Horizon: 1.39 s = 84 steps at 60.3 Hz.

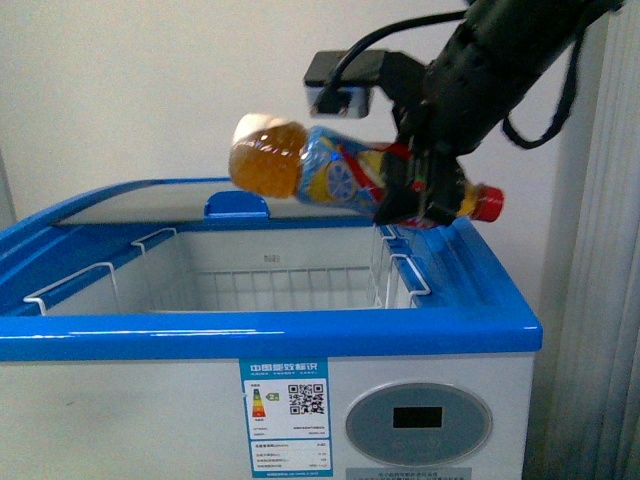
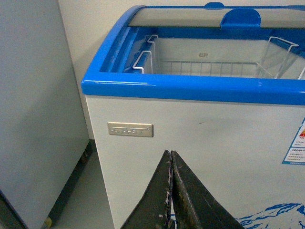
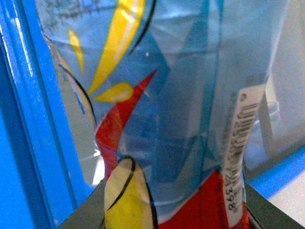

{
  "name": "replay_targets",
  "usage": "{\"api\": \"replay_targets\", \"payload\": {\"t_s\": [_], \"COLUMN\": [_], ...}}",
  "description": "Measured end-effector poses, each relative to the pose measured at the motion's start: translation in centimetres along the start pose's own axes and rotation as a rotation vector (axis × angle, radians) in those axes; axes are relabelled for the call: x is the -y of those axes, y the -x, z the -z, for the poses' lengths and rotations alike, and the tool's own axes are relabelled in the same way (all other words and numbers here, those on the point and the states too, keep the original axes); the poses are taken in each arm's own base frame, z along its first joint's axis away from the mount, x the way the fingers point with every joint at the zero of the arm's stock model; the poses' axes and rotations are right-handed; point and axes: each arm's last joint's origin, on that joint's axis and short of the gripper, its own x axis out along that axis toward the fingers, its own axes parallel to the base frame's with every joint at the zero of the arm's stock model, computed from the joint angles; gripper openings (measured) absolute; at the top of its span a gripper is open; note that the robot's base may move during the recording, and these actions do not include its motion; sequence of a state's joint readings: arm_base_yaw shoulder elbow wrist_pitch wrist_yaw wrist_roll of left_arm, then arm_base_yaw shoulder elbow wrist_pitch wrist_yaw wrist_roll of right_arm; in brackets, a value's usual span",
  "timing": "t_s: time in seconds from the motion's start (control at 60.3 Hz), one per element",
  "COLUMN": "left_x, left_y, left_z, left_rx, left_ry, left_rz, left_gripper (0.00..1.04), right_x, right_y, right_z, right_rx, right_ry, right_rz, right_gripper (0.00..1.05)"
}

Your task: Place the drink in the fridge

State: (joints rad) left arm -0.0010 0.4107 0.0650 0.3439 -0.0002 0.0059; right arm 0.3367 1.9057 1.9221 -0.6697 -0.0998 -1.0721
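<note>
My right gripper (image 1: 418,188) is shut on the drink (image 1: 300,165), a clear bottle of amber liquid with a blue, yellow and red label and a red cap. It holds the bottle lying sideways in the air above the right rim of the fridge (image 1: 270,335), over the open well. In the right wrist view the drink (image 3: 167,109) fills the frame between the jaws. My left gripper (image 2: 171,191) is shut and empty, low in front of the fridge's white front wall (image 2: 214,138).
White wire baskets (image 1: 290,285) line the inside of the fridge. A glass lid with a blue handle (image 1: 236,205) covers the back part. A tall grey cabinet (image 2: 33,109) stands to the left of the fridge. A grey display panel (image 1: 418,422) is on the front.
</note>
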Motion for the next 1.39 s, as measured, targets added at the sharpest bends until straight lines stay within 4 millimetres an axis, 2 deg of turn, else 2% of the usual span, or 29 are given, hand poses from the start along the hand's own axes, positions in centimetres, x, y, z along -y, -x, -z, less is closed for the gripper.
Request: {"api": "replay_targets", "payload": {"t_s": [0.083,0.298,0.481,0.613,0.796,0.895,1.011,1.26,1.326,1.392], "left_x": [0.0,0.0,0.0,0.0,0.0,0.0,0.0,0.0,0.0,0.0], "left_y": [0.3,0.7,1.1,1.3,1.6,2.2,2.8,2.8,2.8,2.8], "left_z": [0.2,0.6,1.1,1.1,1.1,1.5,1.4,1.4,1.4,1.4], "left_rx": [0.001,0.004,0.018,0.017,0.017,-0.011,0.009,0.012,0.011,0.011], "left_ry": [0.0,0.0,0.001,0.001,0.001,0.001,0.004,0.004,0.003,0.004], "left_rz": [0.0,0.0,0.0,0.0,0.0,0.002,0.0,0.0,0.0,0.0], "left_gripper": [0.03,0.03,0.03,0.03,0.03,0.03,0.22,0.53,0.62,0.76], "right_x": [-0.3,-0.3,0.1,0.1,-0.9,-0.9,-1.0,-1.4,-1.9,-2.7], "right_y": [-2.5,-5.6,-9.3,-11.3,-14.3,-14.9,-15.7,-17.0,-18.0,-19.3], "right_z": [-1.1,-2.5,-2.5,-2.3,-1.9,-2.3,-2.6,-3.0,-2.8,-2.5], "right_rx": [0.003,-0.006,-0.057,-0.09,-0.134,-0.136,-0.132,-0.137,-0.147,-0.181], "right_ry": [0.04,0.059,0.039,0.012,-0.025,-0.027,-0.036,-0.054,-0.058,-0.048], "right_rz": [-0.026,-0.063,-0.074,-0.074,-0.114,-0.073,-0.031,0.04,0.05,0.061], "right_gripper": [0.43,0.43,0.43,0.43,0.43,0.42,0.42,0.42,0.42,0.42]}}
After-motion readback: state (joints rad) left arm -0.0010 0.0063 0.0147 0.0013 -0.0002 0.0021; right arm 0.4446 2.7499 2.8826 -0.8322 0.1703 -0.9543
